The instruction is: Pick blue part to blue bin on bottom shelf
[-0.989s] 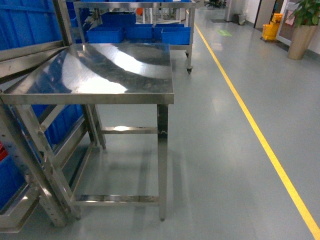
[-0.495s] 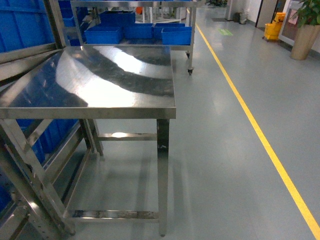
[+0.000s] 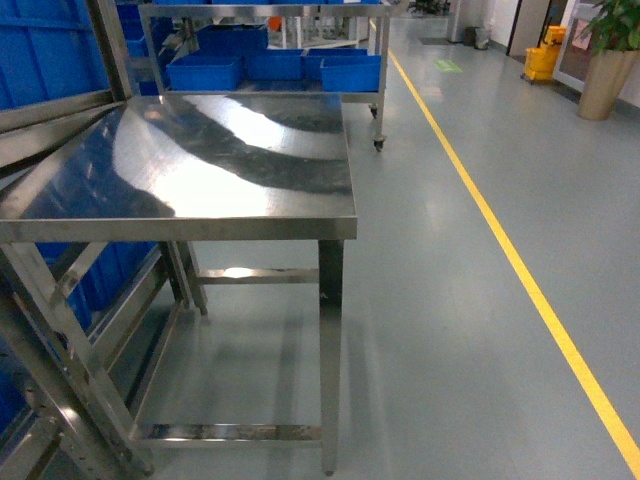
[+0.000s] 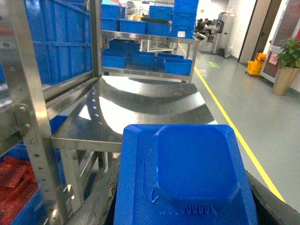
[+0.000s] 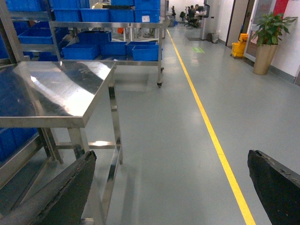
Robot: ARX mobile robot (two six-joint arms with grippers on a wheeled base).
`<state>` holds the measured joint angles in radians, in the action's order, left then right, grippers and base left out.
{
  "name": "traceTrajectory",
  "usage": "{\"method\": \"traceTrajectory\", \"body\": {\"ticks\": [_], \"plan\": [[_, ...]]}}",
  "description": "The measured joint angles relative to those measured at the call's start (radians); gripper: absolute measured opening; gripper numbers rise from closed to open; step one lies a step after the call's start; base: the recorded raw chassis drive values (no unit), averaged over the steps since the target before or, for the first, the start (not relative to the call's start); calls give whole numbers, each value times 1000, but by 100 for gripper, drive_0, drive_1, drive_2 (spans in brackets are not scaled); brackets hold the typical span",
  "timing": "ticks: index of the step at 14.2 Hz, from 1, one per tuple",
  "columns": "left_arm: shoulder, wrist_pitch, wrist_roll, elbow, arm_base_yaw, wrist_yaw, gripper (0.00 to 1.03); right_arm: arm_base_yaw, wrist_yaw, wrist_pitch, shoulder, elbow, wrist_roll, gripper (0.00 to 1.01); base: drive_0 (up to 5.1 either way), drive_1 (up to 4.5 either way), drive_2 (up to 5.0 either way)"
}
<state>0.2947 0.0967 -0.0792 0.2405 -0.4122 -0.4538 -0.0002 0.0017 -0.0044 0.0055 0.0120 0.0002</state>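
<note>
Holding a blue part [image 4: 187, 173] in the left gripper [image 4: 183, 206], jaws clamped on it at the bottom of the left wrist view, dark fingers [image 4: 96, 201] showing on either side. Lying with its long axis running away from the camera, raised octagonal face up, far edge pointing toward the steel table [image 4: 140, 110]. Standing far left, a perforated rack upright [image 4: 30, 117] with blue bins [image 4: 61, 37] behind and red parts low down. Showing in the head view the bare, shiny table top [image 3: 200, 170] on square legs, neither gripper in sight there. Stretching rightward, grey floor [image 3: 450, 300] with a yellow line [image 3: 520, 270], a cart of blue bins [image 3: 290, 65] beyond, a potted plant [image 3: 610, 50] far right. Spreading wide apart, the right gripper [image 5: 173, 187], nothing between its dark fingers [image 5: 276, 183].
</note>
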Motion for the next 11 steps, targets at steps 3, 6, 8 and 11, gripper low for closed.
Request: {"method": "traceTrajectory", "body": {"ticks": [3,6,8,11], "plan": [[0,-1,0,0,1,1,44,0,-1,0,0,0,0,98,-490,241,241],[0,0,0,0,1,1,44,0,-1,2,0,0,0,98,-487,254,254],[0,0,0,0,2,0,44,0,-1,-2,0,0,0,98,-501,240,240],[0,0,0,0,2,0,44,0,-1,1,0,0,0,98,-497,244,244]]}}
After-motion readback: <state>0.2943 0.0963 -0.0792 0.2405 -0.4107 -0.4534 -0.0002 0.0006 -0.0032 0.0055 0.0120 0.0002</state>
